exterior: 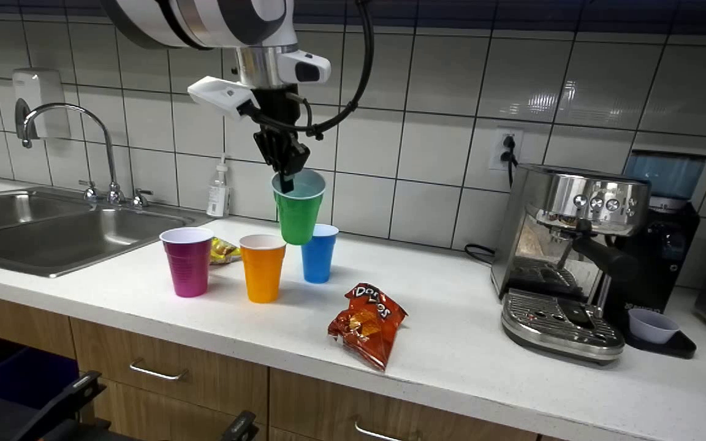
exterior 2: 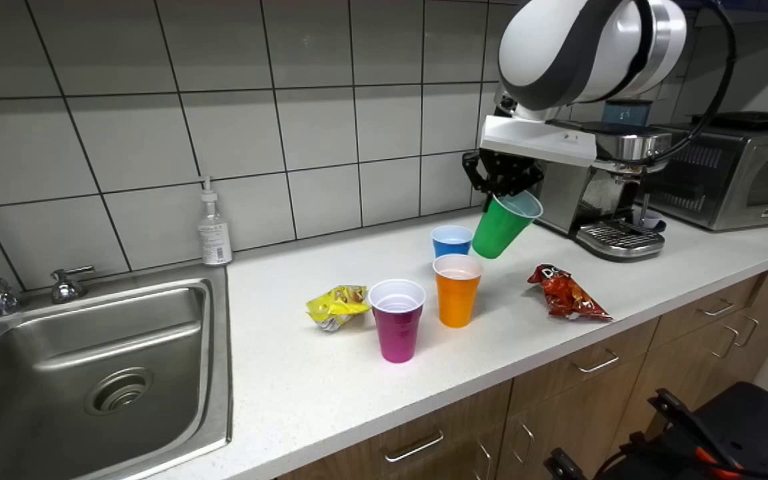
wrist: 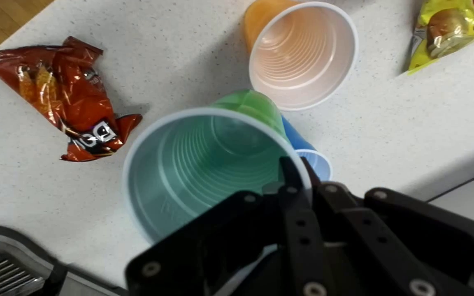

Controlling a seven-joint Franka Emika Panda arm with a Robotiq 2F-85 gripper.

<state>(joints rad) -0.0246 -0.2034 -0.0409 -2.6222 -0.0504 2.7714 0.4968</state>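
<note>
Directly beneath the claw (wrist: pixel 300 176), a green plastic cup (exterior: pixel 299 217) hangs by its rim; the claw is clamped on that rim, one finger inside the cup and one outside. The cup is tilted, mouth upward, base raised above the white countertop (exterior: pixel 451 306). Below the claw, close by, is an upright blue plastic cup (exterior: pixel 319 254); whether it touches the green cup cannot be determined. Near it, also lower than the claw, an orange plastic cup (exterior: pixel 263 275) stands upright. On the claw's other side, lower down, lies a red Doritos bag (exterior: pixel 368 324). Farther from the claw, past the orange cup, a magenta plastic cup (exterior: pixel 185 263) stands upright, with a yellow chip bag (exterior 2: pixel 337 307) lying near it, its lettering partly out of frame in the wrist view. Well apart from the claw, on the Doritos side, stands a stainless espresso machine (exterior: pixel 546 263), with a black coffee grinder (exterior: pixel 665 257) behind it. Farthest from the claw, on the opposite side, a pump soap bottle (exterior: pixel 219 193) stands upright beside a stainless double sink (exterior 2: pixel 219 347) with a gooseneck faucet (exterior: pixel 110 147).
</note>
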